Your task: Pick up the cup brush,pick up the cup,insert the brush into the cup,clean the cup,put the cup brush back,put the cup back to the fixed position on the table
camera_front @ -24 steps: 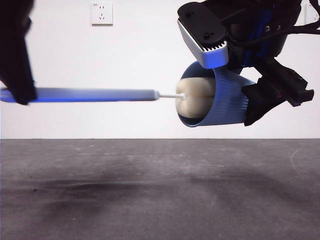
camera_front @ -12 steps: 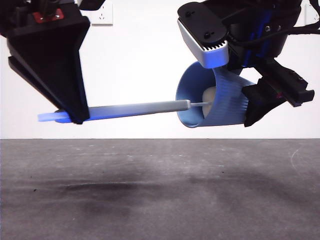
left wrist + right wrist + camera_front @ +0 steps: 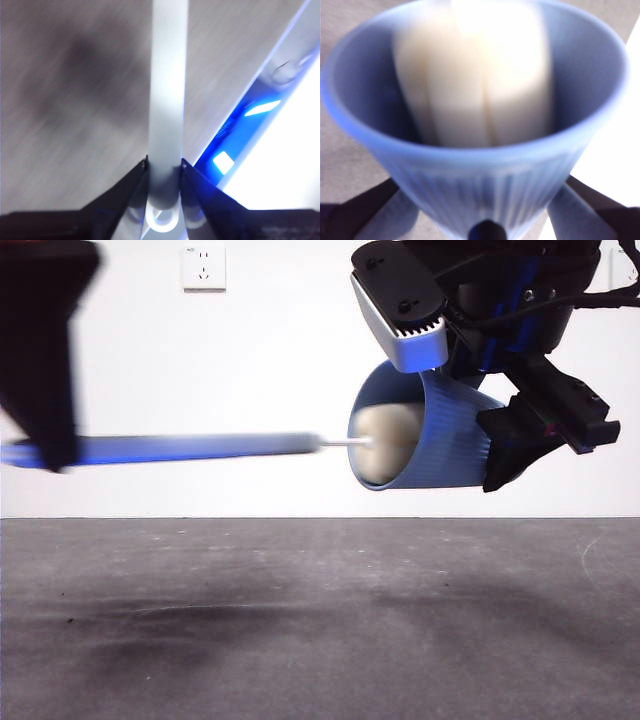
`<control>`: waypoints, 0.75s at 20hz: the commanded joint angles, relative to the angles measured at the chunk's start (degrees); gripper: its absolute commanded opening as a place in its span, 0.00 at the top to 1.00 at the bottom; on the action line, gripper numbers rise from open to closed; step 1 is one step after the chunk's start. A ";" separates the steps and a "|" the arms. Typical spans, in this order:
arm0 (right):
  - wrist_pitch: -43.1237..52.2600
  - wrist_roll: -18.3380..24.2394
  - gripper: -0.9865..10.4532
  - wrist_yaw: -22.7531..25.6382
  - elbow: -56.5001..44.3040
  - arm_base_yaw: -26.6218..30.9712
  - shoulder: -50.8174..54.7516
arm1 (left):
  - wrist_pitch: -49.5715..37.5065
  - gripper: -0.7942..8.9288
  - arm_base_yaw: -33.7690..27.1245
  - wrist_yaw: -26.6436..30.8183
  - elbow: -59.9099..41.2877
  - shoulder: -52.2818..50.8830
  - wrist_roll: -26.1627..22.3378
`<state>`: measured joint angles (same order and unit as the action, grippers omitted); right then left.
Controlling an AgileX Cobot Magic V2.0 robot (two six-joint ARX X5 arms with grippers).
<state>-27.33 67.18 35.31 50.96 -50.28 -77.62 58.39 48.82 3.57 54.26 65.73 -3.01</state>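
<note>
**Now the brush runs straight along the cup's axis**

Above the desk (image 3: 320,620), the right hand (image 3: 500,445) grips the cup (image 3: 430,440) on its side, mouth facing the left hand (image 3: 45,440). That hand clamps the cup brush (image 3: 200,448) by its handle end, level, sponge head inside the cup. Scrubbing strokes should follow this line.

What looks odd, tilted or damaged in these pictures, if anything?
Nothing stands out. The cup lies on its side in the air, shut in the right gripper, as cleaning needs. The left gripper holds the cup brush level, with its sponge head in the cup's mouth. No spill or damage shows.
</note>
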 commanded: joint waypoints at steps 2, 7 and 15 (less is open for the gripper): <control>-0.11 -2.62 0.93 1.05 0.17 -0.13 -0.48 | 7.56 0.93 -0.20 6.01 -0.52 -2.62 1.60; -0.11 -12.87 0.93 1.07 0.17 -0.13 -0.39 | 9.70 0.93 -0.22 6.93 -0.52 -7.48 5.01; -0.13 -43.12 0.93 0.46 0.17 -0.13 3.02 | 10.56 0.93 -0.28 12.37 -0.55 -11.72 12.11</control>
<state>-27.75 33.15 35.59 50.98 -50.28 -74.94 69.58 48.64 15.64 54.26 54.00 6.70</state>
